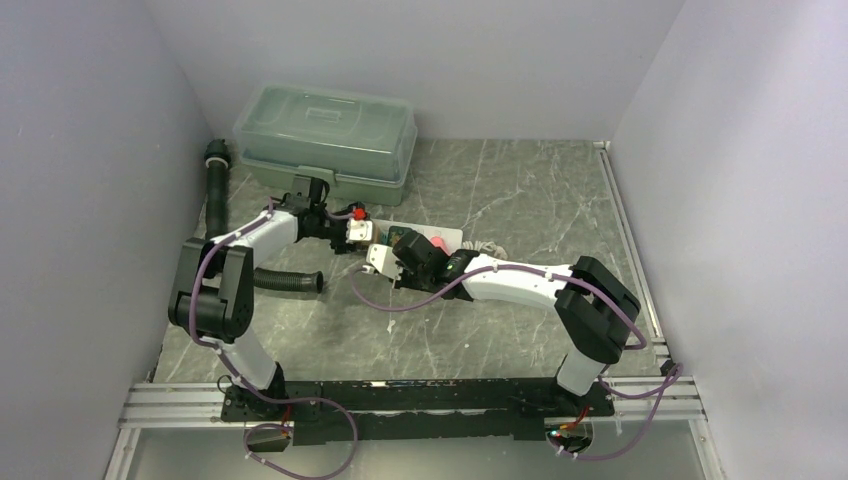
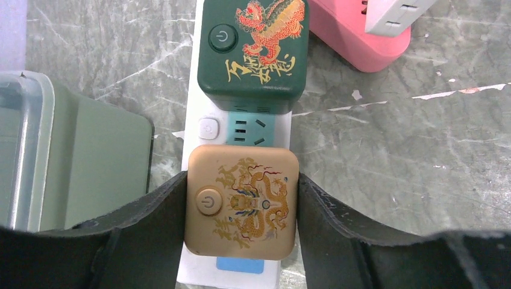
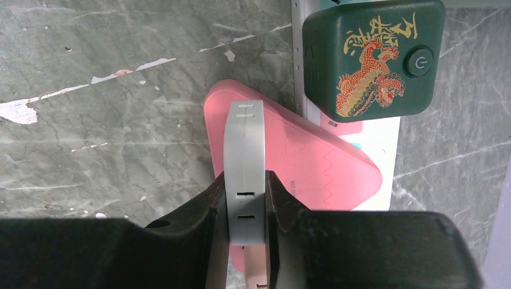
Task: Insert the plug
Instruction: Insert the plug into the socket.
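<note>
Rearward, lidded box point(image 1: 325, 140) shut; left gripper point(image 2: 241, 183) clamps tan plug point(image 2: 241, 208), right gripper point(image 3: 246, 189) grey plug point(image 3: 244, 141).

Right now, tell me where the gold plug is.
In the left wrist view, the gold plug sits on the power strip, between the left gripper's fingers, near the green plug.

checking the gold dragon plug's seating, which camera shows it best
Left wrist: the gold dragon plug sits close and whole on the white power strip. In top external the left arm covers it; right wrist doesn't show it.
</note>
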Tool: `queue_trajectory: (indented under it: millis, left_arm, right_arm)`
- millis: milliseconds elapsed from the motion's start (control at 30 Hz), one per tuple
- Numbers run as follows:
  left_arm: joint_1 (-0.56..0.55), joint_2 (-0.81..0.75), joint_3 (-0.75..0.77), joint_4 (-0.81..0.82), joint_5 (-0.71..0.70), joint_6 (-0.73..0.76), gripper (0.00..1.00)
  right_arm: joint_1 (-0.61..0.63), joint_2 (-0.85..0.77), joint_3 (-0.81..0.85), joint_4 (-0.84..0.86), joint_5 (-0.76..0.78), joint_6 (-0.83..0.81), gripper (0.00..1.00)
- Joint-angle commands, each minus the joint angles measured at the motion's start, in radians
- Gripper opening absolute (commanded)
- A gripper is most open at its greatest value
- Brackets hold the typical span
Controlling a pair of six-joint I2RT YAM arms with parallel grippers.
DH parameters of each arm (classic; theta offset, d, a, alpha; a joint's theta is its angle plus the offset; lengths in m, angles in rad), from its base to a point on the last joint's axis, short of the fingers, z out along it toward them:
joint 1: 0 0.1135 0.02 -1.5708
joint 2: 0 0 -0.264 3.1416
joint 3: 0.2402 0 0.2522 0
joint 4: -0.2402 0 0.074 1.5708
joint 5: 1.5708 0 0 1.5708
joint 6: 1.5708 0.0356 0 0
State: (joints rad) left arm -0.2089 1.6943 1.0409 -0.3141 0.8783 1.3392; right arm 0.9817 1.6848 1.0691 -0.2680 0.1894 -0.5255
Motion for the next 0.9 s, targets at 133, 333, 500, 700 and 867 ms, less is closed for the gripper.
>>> queue_trajectory:
  millis: [133, 333, 500, 700, 867]
  left_arm:
    - [-0.015, 0.021, 0.029, -0.070, 0.034, 0.045, 0.55]
    - [-0.015, 0.021, 0.037, -0.101, 0.040, 0.057, 0.51]
    - [-0.018, 0.021, 0.052, -0.133, 0.045, 0.062, 0.49]
    - [-0.020, 0.018, 0.054, -0.151, 0.047, 0.067, 0.47]
    - [-0.020, 0.014, 0.054, -0.161, 0.048, 0.071, 0.47]
  right_arm:
    - [-0.002, 0.017, 0.022, 0.001, -0.014, 0.005, 0.00]
    - [-0.002, 0.038, 0.028, -0.005, -0.003, 0.014, 0.00]
    - [-0.002, 0.067, 0.035, -0.018, 0.012, 0.021, 0.00]
    - [-0.003, 0.076, 0.013, -0.001, 0.021, 0.025, 0.00]
    - [-0.003, 0.095, -0.002, -0.008, 0.018, 0.029, 0.00]
